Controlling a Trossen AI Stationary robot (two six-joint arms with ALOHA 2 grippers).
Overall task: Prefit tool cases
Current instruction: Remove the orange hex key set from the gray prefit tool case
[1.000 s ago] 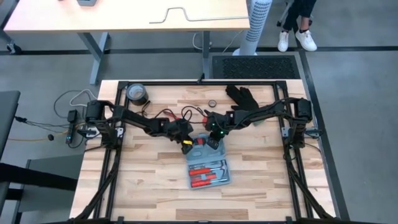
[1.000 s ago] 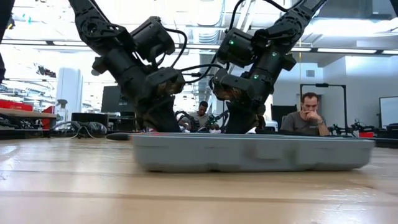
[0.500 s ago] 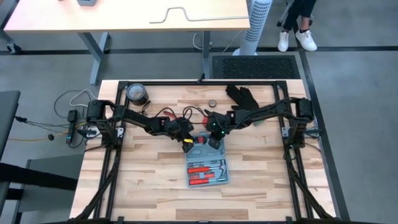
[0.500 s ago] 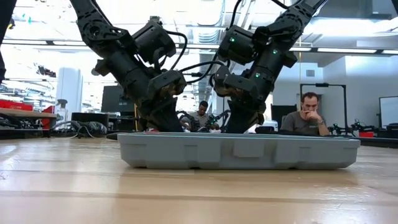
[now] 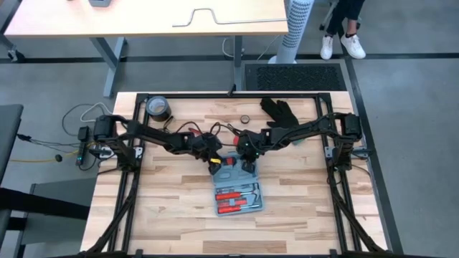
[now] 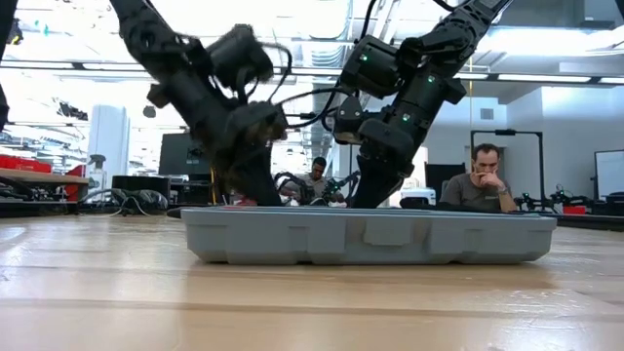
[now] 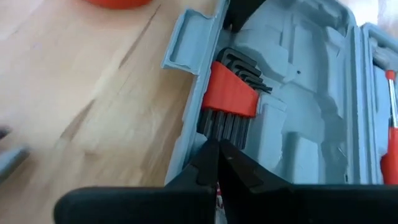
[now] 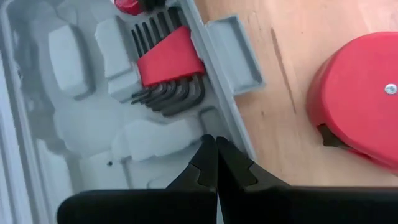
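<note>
The blue-grey tool case [image 5: 238, 190] lies open on the wooden table. Red-handled tools fill its near half, and a red-holdered set of black hex keys [image 7: 230, 93] sits in its far half. My left gripper [image 7: 217, 149] is shut, its tips low over the far half at the free ends of the hex keys. My right gripper [image 8: 216, 142] is also shut, low over a grey recess [image 8: 155, 137] just inside the case's wall. In the low view both grippers [image 6: 249, 190] [image 6: 366, 190] dip behind the case's rim [image 6: 366, 216]. My left gripper points its shut fingertips down at the black hex keys' ends [image 7: 214, 127], slanting in from the table's left; I cannot tell whether they touch. My right gripper points its shut fingertips down into the far half beside the case's wall [image 8: 233, 134]; the fingers hide whether they touch.
A red round object [image 8: 360, 106] lies on the wood just outside the case's latch tab [image 8: 233, 53]. A dark tape roll [image 5: 158, 109], a small ring [image 5: 245, 119] and a black glove [image 5: 276, 111] lie at the far side. People sit in the room behind.
The open case has slid a little toward the table's left and far edges and turned slightly, so it lies straighter. Both grippers have stayed at its far half with their fingers shut. The left arm is blurred now in the low view, so it is moving.
</note>
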